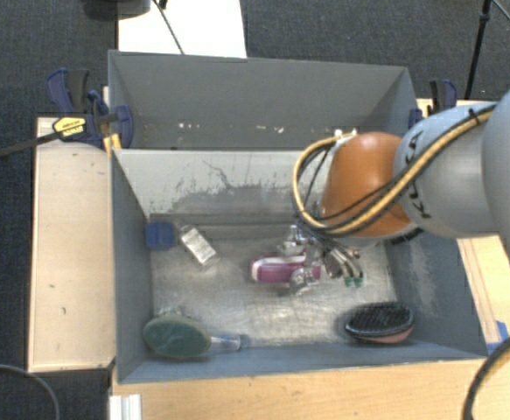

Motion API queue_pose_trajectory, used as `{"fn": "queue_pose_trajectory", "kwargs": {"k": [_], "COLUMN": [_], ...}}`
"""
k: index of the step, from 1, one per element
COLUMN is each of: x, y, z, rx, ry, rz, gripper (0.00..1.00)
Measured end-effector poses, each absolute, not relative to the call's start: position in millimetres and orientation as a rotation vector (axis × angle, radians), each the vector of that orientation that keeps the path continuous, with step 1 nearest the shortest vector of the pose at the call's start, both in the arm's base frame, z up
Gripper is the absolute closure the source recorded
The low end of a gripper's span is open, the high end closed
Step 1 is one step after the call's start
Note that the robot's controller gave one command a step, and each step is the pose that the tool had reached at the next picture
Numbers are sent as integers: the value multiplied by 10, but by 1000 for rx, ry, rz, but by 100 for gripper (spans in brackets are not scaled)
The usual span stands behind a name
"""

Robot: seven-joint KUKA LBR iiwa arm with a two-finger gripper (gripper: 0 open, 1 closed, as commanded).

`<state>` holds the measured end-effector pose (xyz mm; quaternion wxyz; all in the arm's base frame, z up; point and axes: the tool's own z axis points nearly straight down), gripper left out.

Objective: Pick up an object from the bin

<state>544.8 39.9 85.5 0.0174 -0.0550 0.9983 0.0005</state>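
My gripper [310, 261] hangs low over the middle of the bin floor, below the orange cover. A small magenta and white object [273, 271] lies right against the gripper's left side; part of it is hidden by the metal parts. A black oval hairbrush [378, 323] with a reddish rim lies to the lower right of the gripper, near the front wall.
A clear wrapped packet [197, 244] and a small blue block [159, 234] lie at the left back of the floor. A green round brush [176, 336] with a clear handle rests in the front left corner. The arm and its cables cover the bin's right side.
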Motion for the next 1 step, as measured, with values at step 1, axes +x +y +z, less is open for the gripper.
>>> {"fn": "queue_pose_trajectory", "kwargs": {"k": [1], "x": [5445], "y": [342], "z": [2416], "rx": [-215], "ry": [3125], "rz": [-1], "gripper": [100]}}
